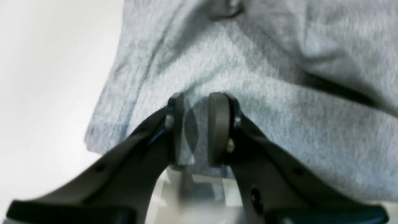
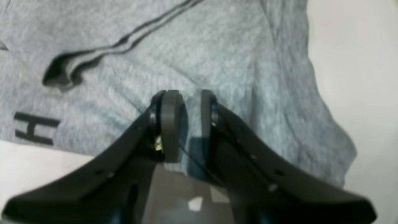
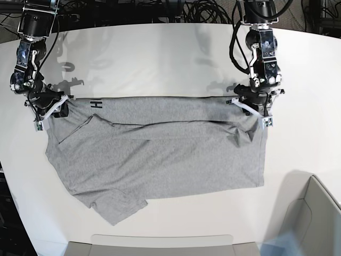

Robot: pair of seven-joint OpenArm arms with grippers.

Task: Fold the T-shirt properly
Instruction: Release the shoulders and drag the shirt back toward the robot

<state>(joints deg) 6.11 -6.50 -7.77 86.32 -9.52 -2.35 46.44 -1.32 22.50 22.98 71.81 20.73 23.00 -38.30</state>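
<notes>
Both hands at T-shirt (image 3: 160, 154) fabric: left hand (image 1: 199, 127) closing on one corner of the folded edge, right hand (image 2: 186, 124) at the opposite corner. Shirt spread on white worktop (image 3: 160, 58), fold running between hands, black lettering beside right hand.

The counter (image 3: 160, 48) behind the T-shirt (image 3: 160, 154) is bare and wide, so a tool could pass freely there, up to the cables (image 3: 202, 12) at the far edge. The shirt covers the middle of the counter. The two arms stand at its far corners and block both sides. In front, a grey tray (image 3: 160, 244) and a grey bin (image 3: 314, 213), as it seems, narrow the near edge.
</notes>
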